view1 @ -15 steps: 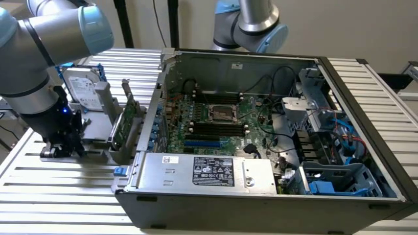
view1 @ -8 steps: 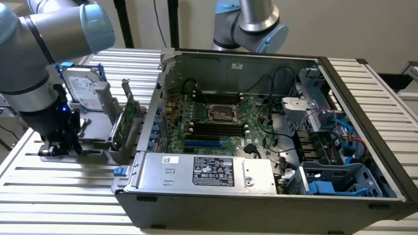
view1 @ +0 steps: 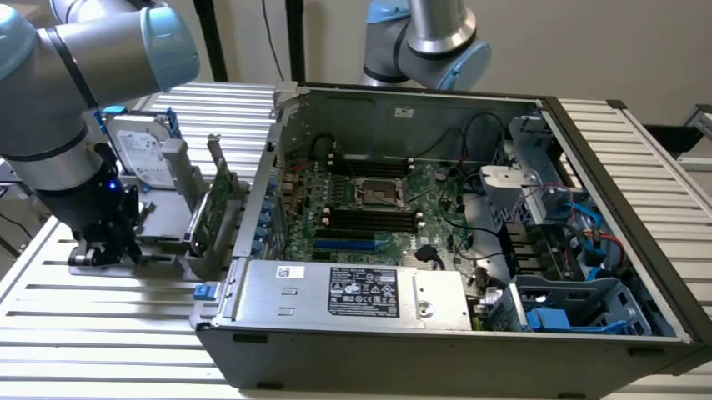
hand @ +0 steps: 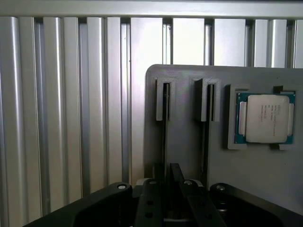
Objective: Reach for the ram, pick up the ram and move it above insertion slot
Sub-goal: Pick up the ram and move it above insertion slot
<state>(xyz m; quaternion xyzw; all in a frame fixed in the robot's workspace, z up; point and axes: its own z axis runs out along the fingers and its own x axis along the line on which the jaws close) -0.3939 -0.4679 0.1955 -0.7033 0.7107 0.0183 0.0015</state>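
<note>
Ram: the thin green circuit-board ram stick (hand: 165, 118) stands on edge in a slot of the grey plastic holder (hand: 184, 78) and runs straight in under my black gripper (hand: 169, 184).
Grip: I cannot tell whether I am clamped on it or loose around it.
My place: in the exterior view's lower left, my gripper (view1: 106, 246) is down at the holder (view1: 167, 221) on the slatted aluminium table (view1: 112, 325).
Edges: a second edge-on stick (hand: 207, 123) sits in the neighbouring slot. A broad green expansion card (view1: 213, 204) stands between me and the open grey computer case (view1: 445, 342). A silver boxy hard drive (view1: 142, 150) is at upper left.
Room: bare slats (hand: 57, 118) beside the holder.
Wrist view: a silver-lidded square processor (hand: 262, 118) in its pocket.
Exterior view: a green motherboard (view1: 368, 200) at frame centre.
</note>
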